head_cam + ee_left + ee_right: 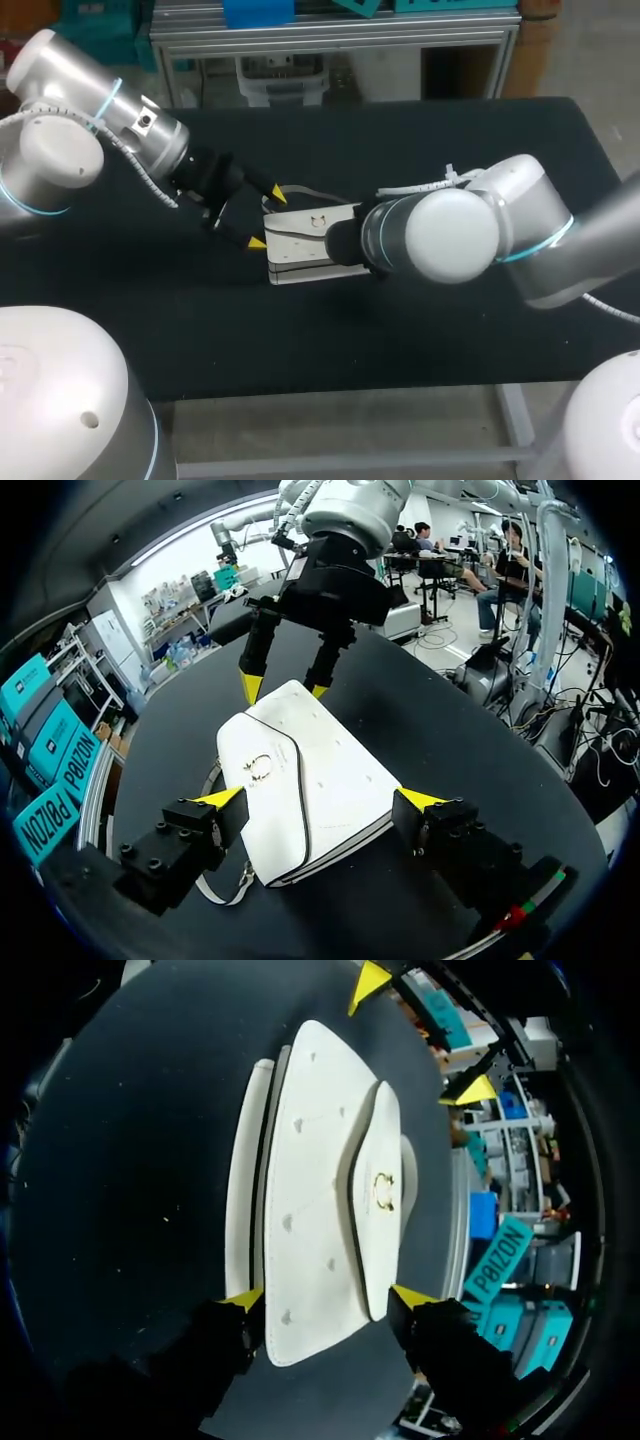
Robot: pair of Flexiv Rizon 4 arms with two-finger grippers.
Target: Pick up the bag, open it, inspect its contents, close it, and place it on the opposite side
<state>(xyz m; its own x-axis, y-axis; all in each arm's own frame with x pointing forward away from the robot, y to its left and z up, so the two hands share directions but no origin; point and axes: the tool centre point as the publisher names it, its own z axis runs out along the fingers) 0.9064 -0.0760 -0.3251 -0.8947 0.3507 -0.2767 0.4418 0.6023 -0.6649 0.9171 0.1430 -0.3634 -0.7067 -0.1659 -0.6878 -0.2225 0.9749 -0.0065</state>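
A white bag [300, 245] with a gold clasp lies flat on the black table [420, 140], flap up. My left gripper [267, 218] stands open at the bag's left end. In the left wrist view the bag [310, 780] lies between its fingertips [225, 798] with a sliver of room on each side. My right gripper [328, 1298] is at the other end, hidden by its own arm [450, 235] in the head view. In the right wrist view its tips rest against both long edges of the bag [315, 1190]. From the left wrist it [284, 688] pinches the far end.
The bag's thin grey strap [312, 190] loops out behind it on the table and shows beside my left finger [215, 890]. The table's front edge [330, 385] runs well below the bag. Dark tabletop stretches to both sides.
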